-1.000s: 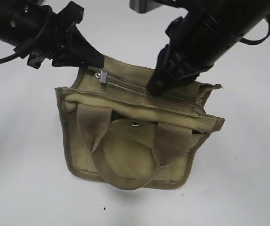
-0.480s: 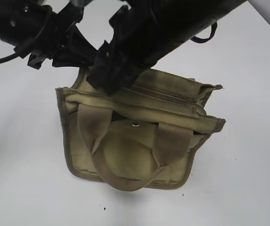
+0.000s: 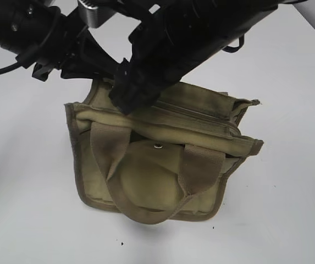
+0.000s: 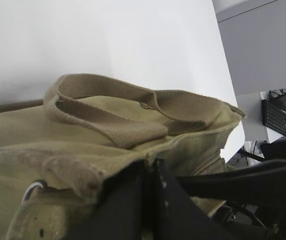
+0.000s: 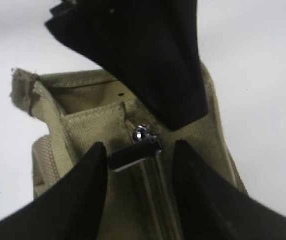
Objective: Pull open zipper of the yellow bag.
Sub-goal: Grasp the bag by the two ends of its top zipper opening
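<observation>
1. The right gripper [image 5: 138, 165] has its fingers [image 5: 78, 200] parted to a middling width, one on each side of the pull tab [image 5: 134, 152]; the tab lies between them, not yet pinched
2. The left gripper [image 4: 150, 167] has its fingers pressed together on the bag's fabric at the end of the track near the tab, just at 12 o'clock from it in the right wrist view, so it seems to anchor that end
3. Step in hand, as I judge it: lining up on the tab. The next move calls for the right fingers to close squarely on the small shiny tab, then draw it along the zipper [image 5: 155, 200] away from the anchored end, toward 3 o'clock in the exterior view, while the left holds firm
4. The zipper looks closed below the tab: a thin khaki-taped track running toward 6 o'clock in the right wrist view
5. The yellow bag [image 3: 157, 165] sits near the middle of the white desk [image 3: 31, 209], zipper edge at 12 o'clock under both arms, its two webbing handles [image 3: 110, 159] draped toward 6 o'clock over a rounded flap with a silver snap [image 3: 158, 146]
6. The canvas is soft and rumpled, so it may bunch if the pull is not in line with the track
</observation>
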Motion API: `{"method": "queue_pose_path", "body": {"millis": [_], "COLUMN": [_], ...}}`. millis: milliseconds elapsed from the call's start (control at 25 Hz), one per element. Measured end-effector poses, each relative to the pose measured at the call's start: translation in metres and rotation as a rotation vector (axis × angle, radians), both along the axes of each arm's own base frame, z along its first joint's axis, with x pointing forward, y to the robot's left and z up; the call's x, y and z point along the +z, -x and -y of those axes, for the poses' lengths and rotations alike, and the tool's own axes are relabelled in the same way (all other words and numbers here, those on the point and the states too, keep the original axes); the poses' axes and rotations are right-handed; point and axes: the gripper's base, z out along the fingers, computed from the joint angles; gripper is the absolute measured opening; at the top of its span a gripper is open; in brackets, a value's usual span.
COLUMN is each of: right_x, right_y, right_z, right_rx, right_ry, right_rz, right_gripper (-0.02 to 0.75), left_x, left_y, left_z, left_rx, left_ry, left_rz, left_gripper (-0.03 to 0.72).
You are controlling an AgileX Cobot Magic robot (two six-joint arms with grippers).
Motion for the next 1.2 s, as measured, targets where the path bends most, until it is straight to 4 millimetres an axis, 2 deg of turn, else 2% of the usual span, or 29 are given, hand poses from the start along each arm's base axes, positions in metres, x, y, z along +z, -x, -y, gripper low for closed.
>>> {"method": "queue_pose_path", "body": {"millis": [200, 320, 400, 440, 720, 840, 960, 1200], "right_x": [-0.014, -0.015, -0.015, -0.015, -0.013, -0.007, -0.003, -0.005], "right_y": [-0.006, -0.007, -0.007, -0.007, -0.004, -0.001, -0.001, -0.005], "right_z": [-0.005, -0.006, -0.006, -0.006, -0.002, 0.008, 0.023, 0.053], "right_rx": [-0.020, -0.027, -0.026, -0.027, -0.020, -0.016, -0.026, -0.074], "right_ry": [0.006, 0.001, 0.003, 0.003, 0.023, 0.062, 0.112, 0.196], "right_rz": [-0.022, -0.023, -0.022, -0.024, -0.038, -0.059, -0.106, -0.221], "right_gripper": [0.331, 0.233, 0.131, 0.113, 0.114, 0.114, 0.002, 0.002], "left_x": [-0.001, -0.001, -0.001, -0.001, -0.001, -0.001, -0.001, -0.001], "left_y": [0.000, 0.000, 0.000, 0.000, 0.001, 0.002, 0.001, 0.001], "left_z": [-0.001, -0.001, -0.001, -0.001, -0.001, 0.000, 0.000, -0.001], "left_rx": [-0.005, -0.006, -0.007, -0.007, -0.012, -0.015, -0.010, -0.009], "left_ry": [-0.012, -0.016, -0.017, -0.018, -0.019, -0.006, -0.006, -0.012], "left_rz": [0.004, 0.005, 0.005, 0.006, 0.003, -0.008, -0.006, -0.001], "left_gripper": [0.003, 0.003, 0.003, 0.003, 0.003, 0.003, 0.003, 0.003]}}
